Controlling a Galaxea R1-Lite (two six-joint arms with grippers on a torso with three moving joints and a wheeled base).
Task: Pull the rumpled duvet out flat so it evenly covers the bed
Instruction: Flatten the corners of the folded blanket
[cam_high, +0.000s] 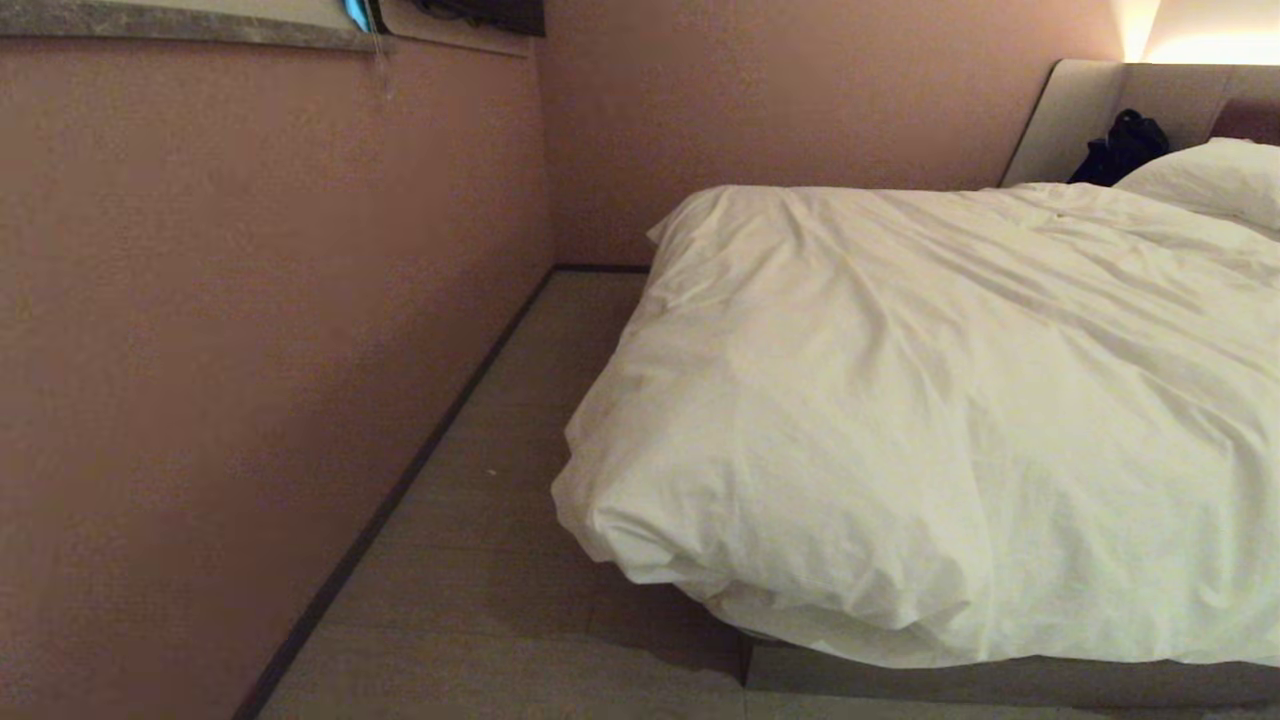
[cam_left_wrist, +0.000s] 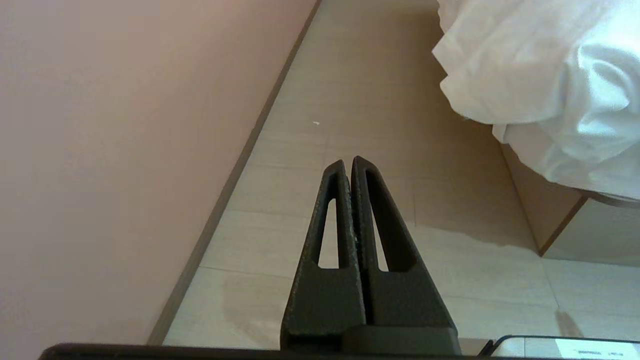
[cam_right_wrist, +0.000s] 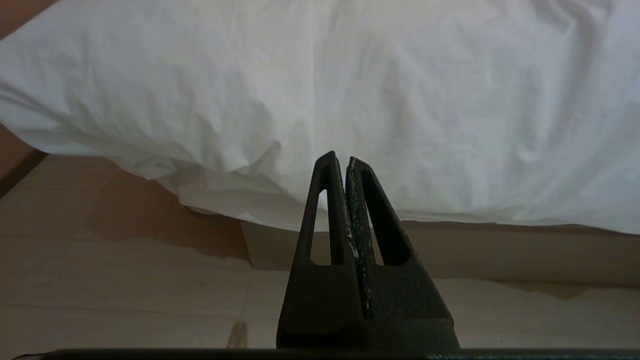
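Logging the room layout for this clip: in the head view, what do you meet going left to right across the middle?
Plain pinkish-brown wall → strip of pale tiled floor → puffy creased white duvet draped over the low bed's grey-beige platform base.

This is looking like a bedroom, perhaps in a hotel or a home. A wide low bed (cam_high: 1000, 685) on a grey-beige platform base is filling the right of the head view, a thick creased white duvet (cam_high: 930, 400) lying over it and a plump white pillow (cam_high: 1210, 175) sitting by the padded beige upholstered headboard (cam_high: 1085, 115). Plain dusty-pink walls (cam_high: 250, 350) are meeting a pale tiled floor (cam_high: 500, 500) along a dark skirting strip, and warm lamp light (cam_high: 1200, 40) is glowing above the headboard.
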